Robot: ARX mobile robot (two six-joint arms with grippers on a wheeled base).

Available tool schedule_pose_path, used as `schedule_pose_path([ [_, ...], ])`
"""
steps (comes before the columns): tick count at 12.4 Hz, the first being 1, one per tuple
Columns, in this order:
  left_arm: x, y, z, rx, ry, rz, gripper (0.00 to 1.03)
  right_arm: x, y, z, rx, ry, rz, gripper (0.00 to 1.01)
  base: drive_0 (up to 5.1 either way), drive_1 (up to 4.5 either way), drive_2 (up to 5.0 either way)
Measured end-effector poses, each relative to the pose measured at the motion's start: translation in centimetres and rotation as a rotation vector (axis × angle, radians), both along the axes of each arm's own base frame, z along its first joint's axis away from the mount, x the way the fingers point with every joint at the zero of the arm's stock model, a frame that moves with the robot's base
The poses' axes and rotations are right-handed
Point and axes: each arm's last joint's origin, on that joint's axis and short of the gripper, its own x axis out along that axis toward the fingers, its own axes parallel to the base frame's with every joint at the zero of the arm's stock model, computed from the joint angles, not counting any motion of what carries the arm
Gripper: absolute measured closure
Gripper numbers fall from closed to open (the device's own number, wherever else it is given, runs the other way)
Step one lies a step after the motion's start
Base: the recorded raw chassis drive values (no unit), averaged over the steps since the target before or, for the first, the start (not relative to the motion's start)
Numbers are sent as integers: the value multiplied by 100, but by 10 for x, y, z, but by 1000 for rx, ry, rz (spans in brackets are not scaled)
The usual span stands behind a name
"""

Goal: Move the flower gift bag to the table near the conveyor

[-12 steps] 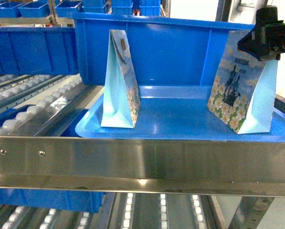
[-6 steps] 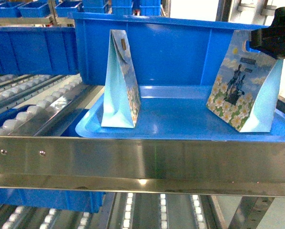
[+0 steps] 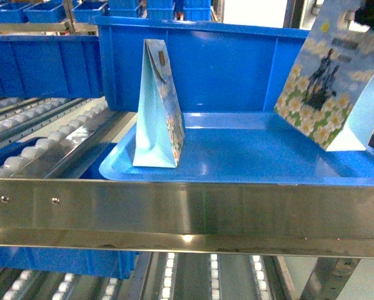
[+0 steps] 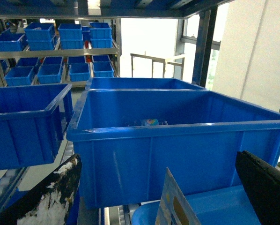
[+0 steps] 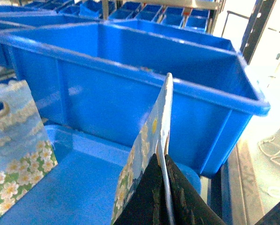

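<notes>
Steel rail (image 3: 187, 212): nearest us, conveyor front.
R gripper (image 5: 164, 187): clamped on daisy-print paper gift bag (image 3: 328, 87), tilted, lifted clear above shallow blue plastic tray (image 3: 249, 156).
L gripper (image 4: 163, 197): fingers apart, holding nothing.
Behind: we see deep blue plastic bin (image 3: 231, 62).

Your right gripper (image 5: 162, 187) is clamped on the top edge of the flower gift bag (image 3: 328, 87), with its two dark fingers (image 5: 144, 197) pressed flat against either face of the bag in the right wrist view. In the head view you see only a dark sliver of that gripper at the upper right corner, above the bag, which hangs tilted with its base lifted. Your left gripper (image 4: 158, 187) is spread wide: one worn, white-scuffed finger sits low to the left of the other bag's top edge, and the other dark finger sits low to its right, neither touching it.
</notes>
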Motion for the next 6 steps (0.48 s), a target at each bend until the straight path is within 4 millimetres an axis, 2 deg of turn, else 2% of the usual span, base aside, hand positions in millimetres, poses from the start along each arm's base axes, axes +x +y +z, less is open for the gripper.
schedule_pose_path([
  [2, 0, 0, 0, 0, 0, 0, 5, -30, -5, 23, 12, -113, -31, 99, 0, 0, 0],
  [4, 0, 0, 0, 0, 0, 0, 5, -62, -15, 33, 19, -168, -68, 99, 0, 0, 0],
  [6, 0, 0, 0, 0, 0, 0, 5, -98, -34, 40, 28, -218, -108, 99, 0, 0, 0],
])
